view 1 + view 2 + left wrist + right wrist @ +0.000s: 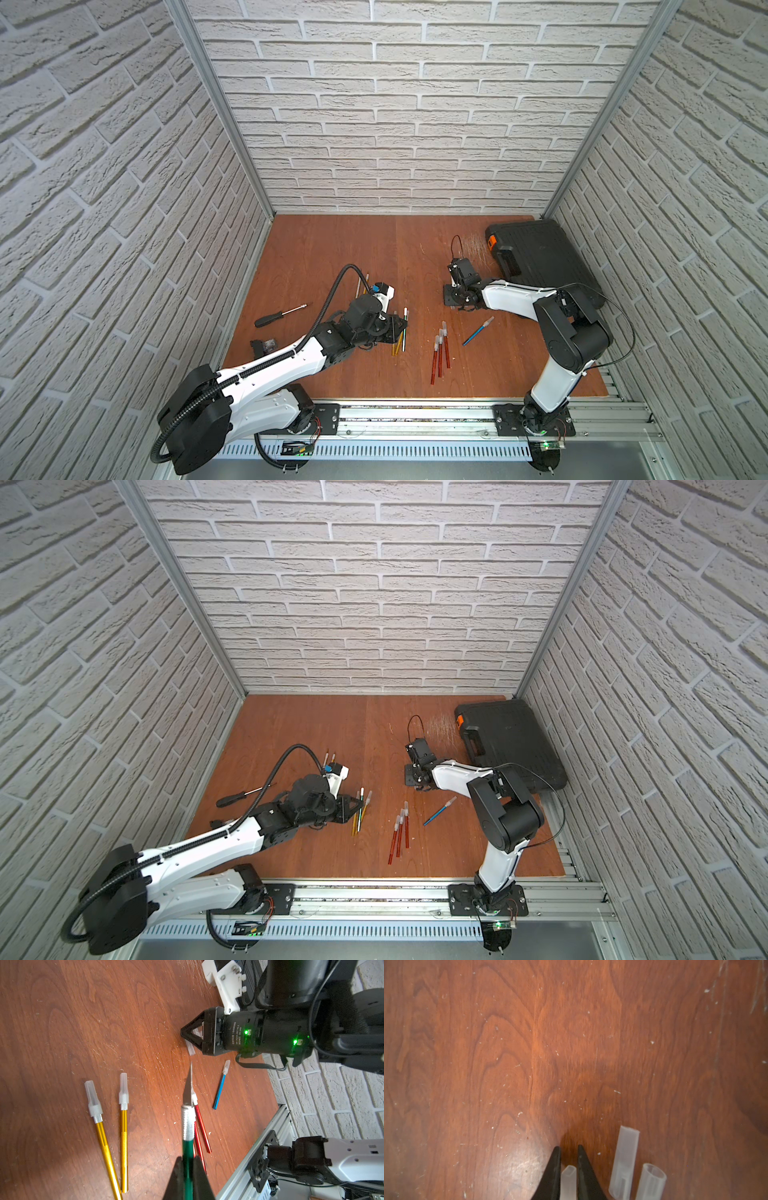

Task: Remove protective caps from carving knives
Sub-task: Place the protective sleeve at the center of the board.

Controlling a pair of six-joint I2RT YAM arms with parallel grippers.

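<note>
The left tool (188, 1157) pinched the green carving knife (188, 1126), blade bare, at lower centre. The right tool (568, 1146) stood narrowly parted around a protective cap (568, 1180) at bottom centre; whether it gripped was unclear.

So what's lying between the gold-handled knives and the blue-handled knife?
Three capped red-handled carving knives, side by side, seen in both top views.

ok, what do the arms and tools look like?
White shell links, black joints. Left arm has a black corrugated conduit; right arm a thin black cable. Left tool and right tool: black tapered fingers. Right wrist housing shows green LEDs and white lettering.
</note>
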